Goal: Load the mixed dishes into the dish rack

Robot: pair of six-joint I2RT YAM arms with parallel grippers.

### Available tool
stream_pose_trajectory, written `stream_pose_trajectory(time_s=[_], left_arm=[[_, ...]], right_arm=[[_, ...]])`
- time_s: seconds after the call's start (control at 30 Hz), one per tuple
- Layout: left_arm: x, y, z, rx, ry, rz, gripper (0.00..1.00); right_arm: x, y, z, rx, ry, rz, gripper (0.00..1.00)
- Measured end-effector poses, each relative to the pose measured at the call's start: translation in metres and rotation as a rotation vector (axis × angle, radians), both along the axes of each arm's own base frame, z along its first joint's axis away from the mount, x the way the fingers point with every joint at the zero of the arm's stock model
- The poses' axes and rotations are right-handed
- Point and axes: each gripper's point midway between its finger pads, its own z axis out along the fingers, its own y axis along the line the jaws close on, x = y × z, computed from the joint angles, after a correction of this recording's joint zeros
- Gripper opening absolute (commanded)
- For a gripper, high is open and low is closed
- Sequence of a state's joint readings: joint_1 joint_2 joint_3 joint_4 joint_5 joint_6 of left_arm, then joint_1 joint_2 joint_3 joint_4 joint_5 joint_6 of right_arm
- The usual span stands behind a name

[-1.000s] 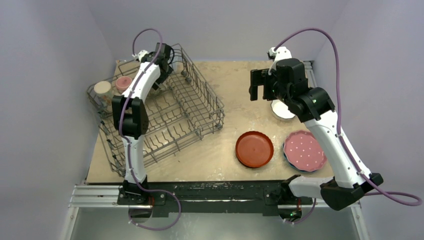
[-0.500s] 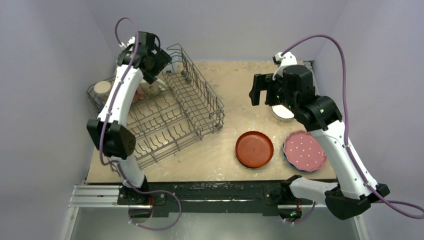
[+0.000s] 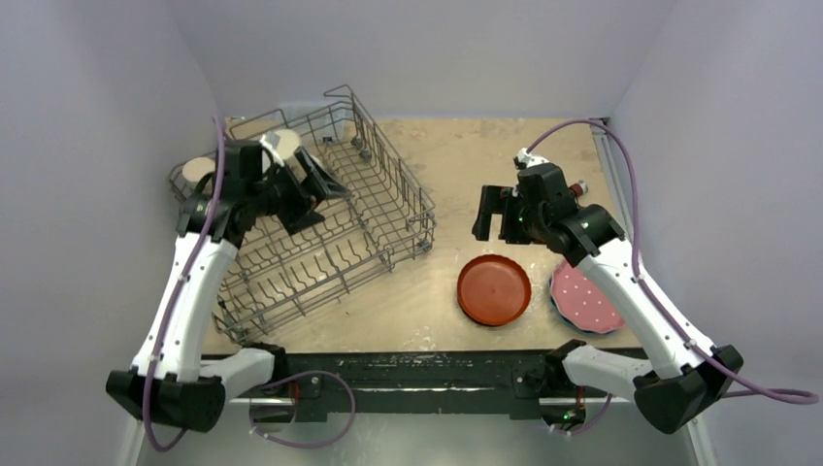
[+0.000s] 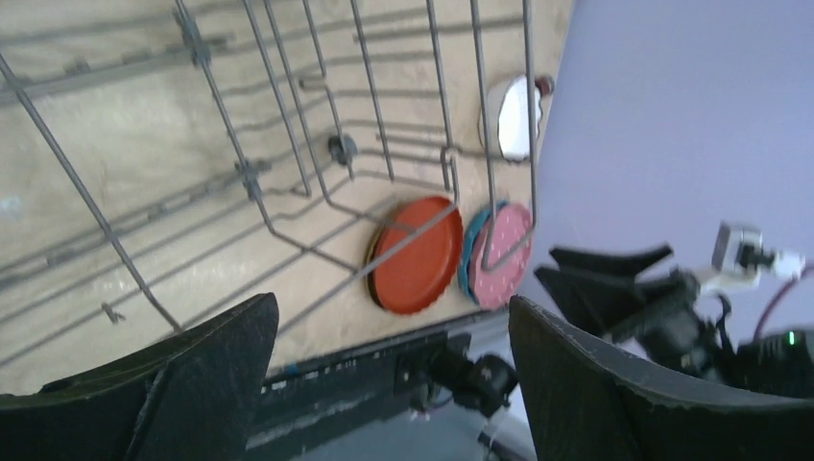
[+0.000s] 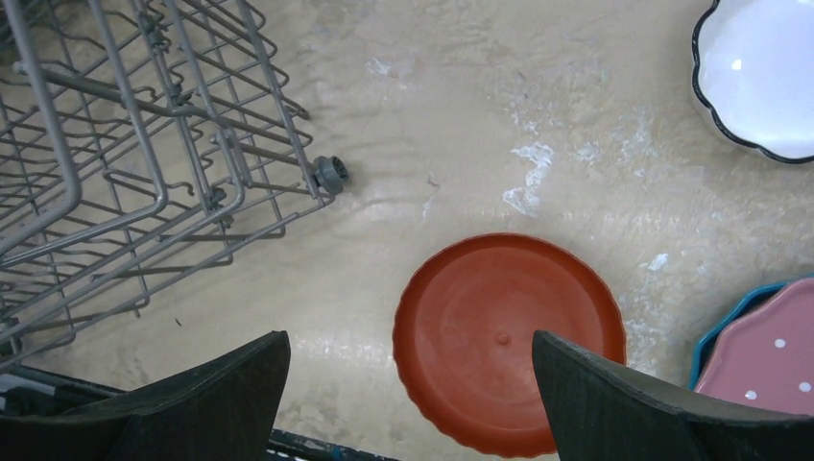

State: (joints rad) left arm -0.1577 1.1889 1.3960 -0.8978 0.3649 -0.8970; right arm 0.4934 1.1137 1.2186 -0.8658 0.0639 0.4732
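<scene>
The grey wire dish rack (image 3: 364,209) stands at the left of the table. A beige mug (image 3: 198,170) sits at its far left corner; another cream mug shows partly beside my left gripper. My left gripper (image 3: 315,194) hangs open and empty over the rack's far half. The red-orange plate (image 3: 495,289) lies flat on the table, with the pink white-dotted plate (image 3: 582,299) on the blue plate (image 5: 715,331) to its right. My right gripper (image 3: 493,216) is open and empty, above the red-orange plate's (image 5: 509,341) far left edge. The white fluted bowl (image 5: 763,77) is behind it.
The left wrist view looks through the rack's wires (image 4: 288,144) to the red-orange plate (image 4: 415,254), the dotted plate (image 4: 499,254) and the bowl (image 4: 512,117). A small rack wheel (image 5: 329,175) sits at the corner nearest the plates. The walls close in on three sides.
My left arm has swung back from the rack's far left corner, its gripper now over the rack. My right arm has come down and nearer, from over the bowl towards the red-orange plate.
</scene>
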Motion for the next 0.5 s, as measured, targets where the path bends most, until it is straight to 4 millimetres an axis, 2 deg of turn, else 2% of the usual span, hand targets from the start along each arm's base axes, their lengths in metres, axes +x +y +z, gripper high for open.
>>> stream_pose_trajectory(time_s=[0.13,0.23,0.37,0.5], left_arm=[[-0.051,-0.01,-0.007,-0.08,0.008,-0.092,0.9],[-0.073,-0.016,-0.003,-0.128,-0.016,-0.139,0.93],[-0.084,-0.024,0.005,-0.172,-0.031,-0.188,0.94],[-0.087,-0.031,0.014,-0.186,-0.031,-0.228,0.94]], right_arm=[[0.0,-0.003,-0.019,-0.016,0.058,-0.039,0.99],[0.0,-0.015,-0.046,-0.06,0.136,-0.09,0.99],[-0.006,-0.044,-0.083,-0.102,0.249,-0.187,0.97],[-0.015,-0.07,-0.105,-0.126,0.318,-0.267,0.98]])
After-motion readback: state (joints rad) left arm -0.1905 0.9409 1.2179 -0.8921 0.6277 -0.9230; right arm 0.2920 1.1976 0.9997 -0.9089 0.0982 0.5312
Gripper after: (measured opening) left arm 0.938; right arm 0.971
